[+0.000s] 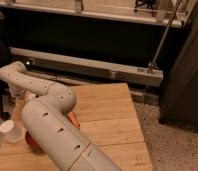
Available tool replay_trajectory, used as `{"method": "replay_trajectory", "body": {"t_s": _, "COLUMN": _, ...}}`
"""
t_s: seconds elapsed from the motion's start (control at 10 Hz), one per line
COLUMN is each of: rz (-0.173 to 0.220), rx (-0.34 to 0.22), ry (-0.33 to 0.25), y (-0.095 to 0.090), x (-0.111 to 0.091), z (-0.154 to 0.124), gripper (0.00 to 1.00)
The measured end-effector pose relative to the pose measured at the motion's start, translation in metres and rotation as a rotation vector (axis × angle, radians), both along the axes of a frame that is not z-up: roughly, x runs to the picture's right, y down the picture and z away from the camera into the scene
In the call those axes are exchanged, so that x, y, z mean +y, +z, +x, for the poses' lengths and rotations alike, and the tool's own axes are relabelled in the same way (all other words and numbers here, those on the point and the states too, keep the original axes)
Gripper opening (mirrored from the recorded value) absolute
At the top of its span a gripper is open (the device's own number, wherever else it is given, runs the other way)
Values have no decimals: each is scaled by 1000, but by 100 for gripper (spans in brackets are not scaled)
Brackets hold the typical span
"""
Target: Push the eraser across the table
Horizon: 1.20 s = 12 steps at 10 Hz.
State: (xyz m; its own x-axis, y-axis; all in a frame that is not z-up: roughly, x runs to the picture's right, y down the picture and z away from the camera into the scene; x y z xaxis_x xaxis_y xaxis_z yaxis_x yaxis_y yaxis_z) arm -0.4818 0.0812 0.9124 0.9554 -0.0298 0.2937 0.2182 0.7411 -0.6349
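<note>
My white arm runs from the bottom of the camera view up over the left half of the wooden table. It bends at an elbow and reaches out to the far left corner. There the gripper hangs down at the table's far left edge, shut, with nothing visibly held. The eraser is hidden from view, either behind the arm or out of sight.
A small clear white-capped container stands near the table's left edge. Orange items peek out from under the arm. A dark mark sits near the front right corner. Behind the table runs a metal rail, with a dark cabinet on the right.
</note>
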Motion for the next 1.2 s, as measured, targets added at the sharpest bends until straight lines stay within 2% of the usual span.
{"method": "replay_trajectory", "body": {"t_s": 0.4, "rz": 12, "rx": 7, "ry": -6, "y": 6, "x": 1, "z": -5, "gripper": 0}}
{"method": "replay_trajectory", "body": {"t_s": 0.7, "rz": 3, "rx": 35, "ry": -5, "y": 15, "x": 7, "z": 2, "gripper": 0}}
{"method": "replay_trajectory", "body": {"t_s": 1.2, "rz": 8, "rx": 115, "ry": 8, "y": 27, "x": -1, "z": 37, "gripper": 0}}
